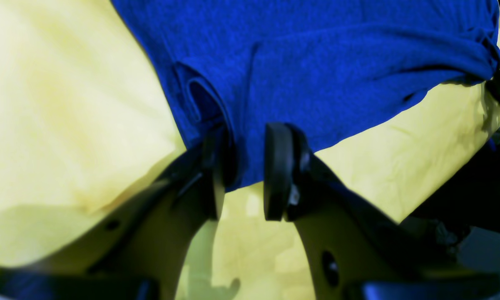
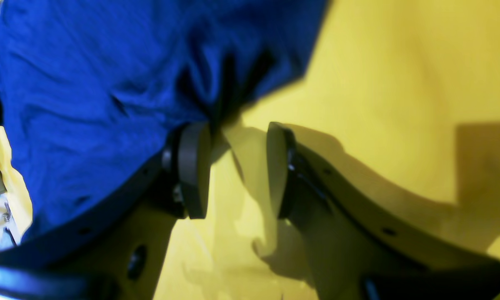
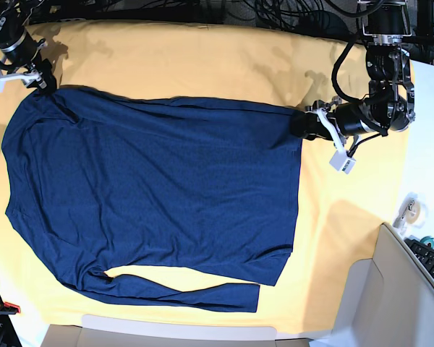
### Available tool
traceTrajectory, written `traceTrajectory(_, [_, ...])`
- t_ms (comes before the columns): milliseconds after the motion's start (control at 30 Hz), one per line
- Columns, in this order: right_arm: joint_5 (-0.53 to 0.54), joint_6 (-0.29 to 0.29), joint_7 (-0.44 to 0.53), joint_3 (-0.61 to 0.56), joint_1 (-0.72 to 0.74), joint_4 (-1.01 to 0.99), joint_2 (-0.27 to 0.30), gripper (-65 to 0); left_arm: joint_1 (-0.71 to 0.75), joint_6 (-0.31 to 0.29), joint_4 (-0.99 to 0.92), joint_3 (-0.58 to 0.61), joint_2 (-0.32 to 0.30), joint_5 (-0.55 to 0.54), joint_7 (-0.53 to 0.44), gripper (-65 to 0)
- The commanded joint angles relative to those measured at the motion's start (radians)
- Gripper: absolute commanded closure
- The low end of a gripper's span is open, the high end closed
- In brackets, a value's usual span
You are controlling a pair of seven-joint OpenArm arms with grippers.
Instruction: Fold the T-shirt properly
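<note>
Yellow-orange table cloth [image 3: 202,61] covers the whole work surface, cables trailing along its far edge; spread across most of it lies the T-shirt [image 3: 152,195], a dark navy long-sleeved garment lying flat, one sleeve doubled along the near edge. Folding proper appears barely begun; the body shows no fold across it, so the sleeve tucks and body folds look still to do. The left gripper [image 1: 243,171] stands at the shirt's corner on the base view's right; its wrist view shows blue fabric bunched between the two pads, but they are still part open around the T-shirt's edge, not yet clamped. The right gripper [image 2: 233,166] sits at the opposite far corner, base view's left; its jaws stand apart with yellow cloth visible between them, a pinch of fabric gathered at one pad's tip; whether it truly holds the shirt cannot be told.
</note>
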Motion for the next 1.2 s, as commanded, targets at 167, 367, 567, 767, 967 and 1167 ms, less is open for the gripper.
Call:
traceTrajectory(167, [0.016, 0.008, 0.018, 0.011, 0.017, 0.017, 0.037, -22.9, 0.010, -0.004, 0.017, -0.007, -0.020, -0.018, -0.020, -15.6])
traceTrajectory(367, [0.016, 0.009, 0.015, 0.068, 0.057, 0.014, 0.064, -23.1, 0.013, -0.004, 0.017, -0.005, -0.020, -0.018, -0.021, -15.6])
traceTrajectory(567, [0.019, 0.015, 0.013, 0.212, 0.095, -0.018, 0.100, -23.2, 0.013, -0.004, 0.017, -0.004, -0.020, -0.018, -0.013, -15.8])
traceTrajectory(767, [0.158, 0.017, 0.013, 0.229, 0.120, -0.212, 0.159, -31.2, 0.013, -0.004, 0.017, 0.004, -0.020, -0.017, -0.013, -22.5])
traceTrajectory(967, [0.159, 0.017, 0.012, 0.212, 0.209, -0.319, 0.165, -36.2, 0.013, -0.004, 0.017, 0.004, -0.020, -0.017, -0.013, -22.7])
traceTrajectory(1167, [0.119, 0.017, 0.018, 0.125, 0.286, -0.404, 0.156, -36.2, 0.013, -0.004, 0.017, 0.004, -0.020, -0.017, -0.013, -22.7])
